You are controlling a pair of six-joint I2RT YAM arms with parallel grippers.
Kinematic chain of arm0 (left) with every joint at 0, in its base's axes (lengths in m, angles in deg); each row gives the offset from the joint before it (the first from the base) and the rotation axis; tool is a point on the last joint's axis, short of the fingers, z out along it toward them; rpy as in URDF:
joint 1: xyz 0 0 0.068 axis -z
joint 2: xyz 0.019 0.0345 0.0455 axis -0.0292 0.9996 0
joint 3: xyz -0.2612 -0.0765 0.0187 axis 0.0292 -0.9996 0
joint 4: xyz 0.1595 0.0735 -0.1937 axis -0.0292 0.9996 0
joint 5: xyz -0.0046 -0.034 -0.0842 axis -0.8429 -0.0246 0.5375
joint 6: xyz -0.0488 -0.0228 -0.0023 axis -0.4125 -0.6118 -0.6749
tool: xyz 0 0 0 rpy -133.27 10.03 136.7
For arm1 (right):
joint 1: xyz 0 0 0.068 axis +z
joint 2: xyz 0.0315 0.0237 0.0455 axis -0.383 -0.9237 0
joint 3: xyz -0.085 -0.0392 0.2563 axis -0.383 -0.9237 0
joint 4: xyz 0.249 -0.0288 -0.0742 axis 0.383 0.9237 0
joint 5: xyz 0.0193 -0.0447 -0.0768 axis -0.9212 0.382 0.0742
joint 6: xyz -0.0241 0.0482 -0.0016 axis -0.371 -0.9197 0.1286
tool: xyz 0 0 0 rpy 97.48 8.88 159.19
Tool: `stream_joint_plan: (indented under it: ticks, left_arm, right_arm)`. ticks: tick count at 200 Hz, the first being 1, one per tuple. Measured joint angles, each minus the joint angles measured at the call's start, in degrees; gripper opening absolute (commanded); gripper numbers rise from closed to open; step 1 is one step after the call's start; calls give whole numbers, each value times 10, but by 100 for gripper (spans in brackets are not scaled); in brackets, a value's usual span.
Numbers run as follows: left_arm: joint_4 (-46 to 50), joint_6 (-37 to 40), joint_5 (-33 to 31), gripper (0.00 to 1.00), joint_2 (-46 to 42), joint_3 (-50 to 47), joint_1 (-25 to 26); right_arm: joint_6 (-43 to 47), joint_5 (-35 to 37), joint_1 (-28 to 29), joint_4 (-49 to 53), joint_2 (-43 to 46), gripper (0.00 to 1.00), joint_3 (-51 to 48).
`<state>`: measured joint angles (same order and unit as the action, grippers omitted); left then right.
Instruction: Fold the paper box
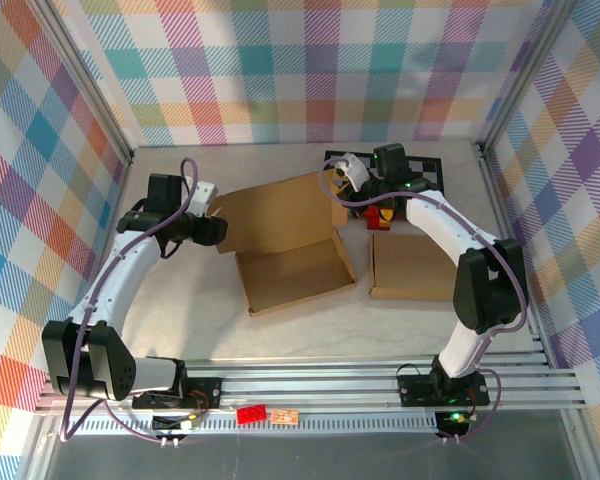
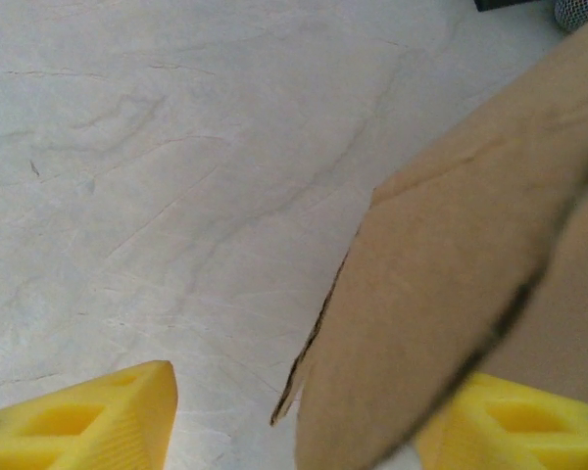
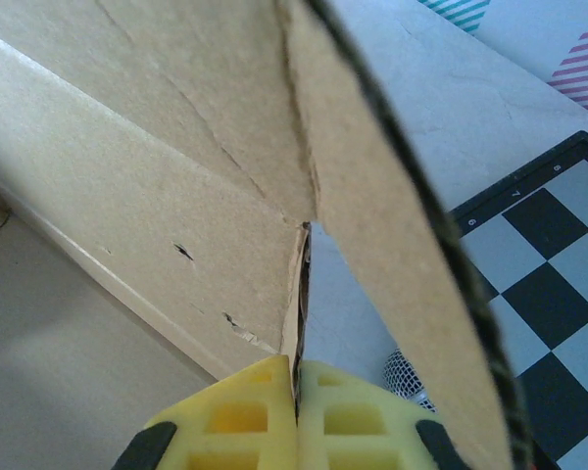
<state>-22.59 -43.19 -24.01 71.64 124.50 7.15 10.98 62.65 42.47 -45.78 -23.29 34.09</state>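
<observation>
Though already shaped into an open tray, found paper box (image 1: 292, 265) at centre frame not closed, back flap (image 1: 275, 210) standing up. Saw left gripper (image 2: 294, 431) at flap's left edge, fingers (image 2: 78, 426) apart, cardboard between them, unpinched. Saw right gripper (image 3: 296, 382) clamped on flap's right edge. Judged job about half done; lid closing and tucking remained.

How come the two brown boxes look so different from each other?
The middle box is open, with its lid flap standing up; the right box is closed with a flat top. The middle box is spread out wide; the right box is compact. The left hand is spread around a flap of the middle box and the right hand pinches its edge; neither touches the right box. Both are plain brown cardboard on the table.
</observation>
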Motion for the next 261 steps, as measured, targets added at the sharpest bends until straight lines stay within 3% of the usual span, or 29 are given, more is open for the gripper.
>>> stream_joint_plan:
  ticks: [72, 164, 206, 261]
  left_arm:
    - [0, -15, 14, 29, 33, 1, 0]
    - [0, -31, 42, 17, 34, 11, 0]
    - [0, -49, 45, 16, 34, 13, 9]
    - [-1, -110, -32, 9, 34, 24, 56]
  right_arm:
    - [-8, 0, 0, 0, 0, 0, 0]
    - [-21, 8, 9, -2, 0, 0, 0]
    - [-35, 19, 17, -5, 0, 0, 0]
    - [-104, 66, 31, -13, 0, 0, 0]
